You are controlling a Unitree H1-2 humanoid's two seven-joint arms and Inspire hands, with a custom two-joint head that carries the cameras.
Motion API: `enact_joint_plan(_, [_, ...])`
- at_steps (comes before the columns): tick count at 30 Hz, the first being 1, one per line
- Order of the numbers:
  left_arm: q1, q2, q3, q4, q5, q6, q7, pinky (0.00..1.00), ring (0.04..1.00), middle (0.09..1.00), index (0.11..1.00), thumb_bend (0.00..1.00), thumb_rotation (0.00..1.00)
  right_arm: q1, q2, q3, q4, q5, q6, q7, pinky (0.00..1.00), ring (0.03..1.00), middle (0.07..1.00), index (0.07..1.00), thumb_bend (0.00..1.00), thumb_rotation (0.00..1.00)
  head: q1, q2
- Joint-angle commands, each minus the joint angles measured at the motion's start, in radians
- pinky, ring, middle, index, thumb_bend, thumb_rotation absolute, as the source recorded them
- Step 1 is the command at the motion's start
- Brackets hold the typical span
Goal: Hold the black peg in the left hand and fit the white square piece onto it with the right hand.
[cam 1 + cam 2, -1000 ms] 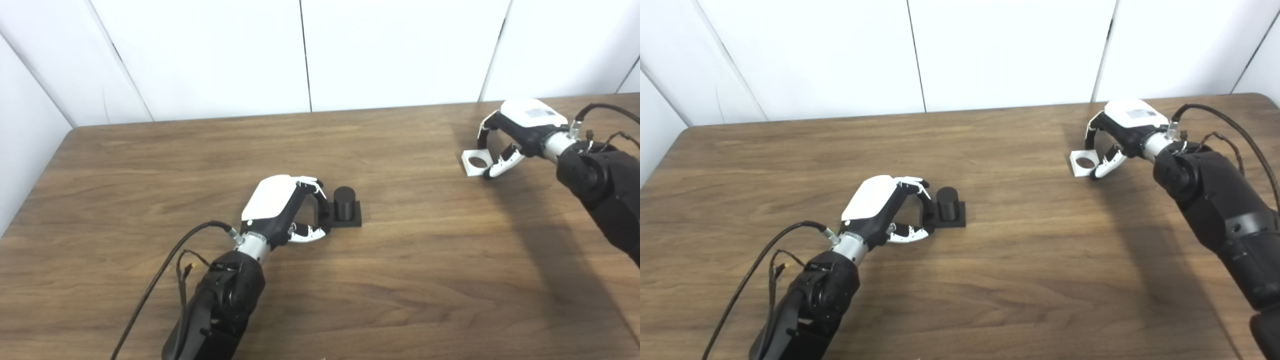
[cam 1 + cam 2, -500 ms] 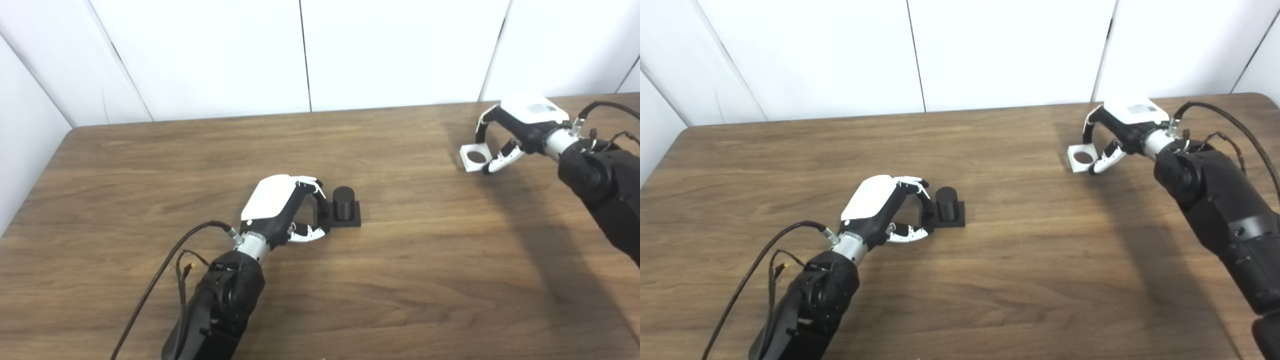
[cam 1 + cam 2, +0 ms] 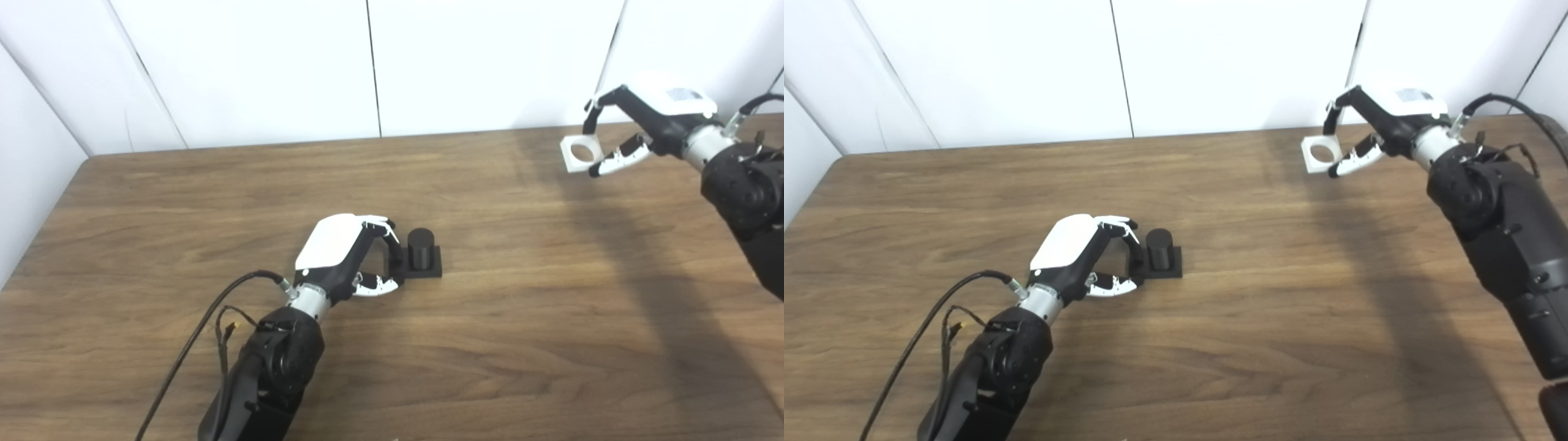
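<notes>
The right hand (image 3: 652, 116) grips the white piece (image 3: 580, 153) (hole showing) above the bench (image 3: 490, 343). The left hand (image 3: 346, 254) pinches the peg's (image 3: 421, 248) base.

I see bright, even light from above. A broad soft shadow crosses the table (image 3: 551, 343) beneath my right hand (image 3: 649, 116). Both views are sharp, though that hand's white shell washes out against the wall (image 3: 490, 61).
</notes>
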Motion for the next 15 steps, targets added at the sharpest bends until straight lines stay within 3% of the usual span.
enact_joint_plan(1, [-0.019,0.006,0.006,-0.012,0.006,-0.003,0.013,0.85,0.855,0.811,0.484,0.52,0.07,-0.052,-0.002,-0.024,-0.063,0.022,0.021,0.016,0.8,0.819,0.763,0.482,0.52,0.13,0.001,0.001])
enact_joint_plan(15, [-0.018,0.002,0.004,-0.011,0.008,-0.002,0.016,0.85,0.853,0.812,0.484,0.52,0.07,-0.07,0.087,-0.011,-0.23,0.088,0.04,0.122,0.77,0.81,0.762,0.481,0.52,0.14,-0.001,0.002])
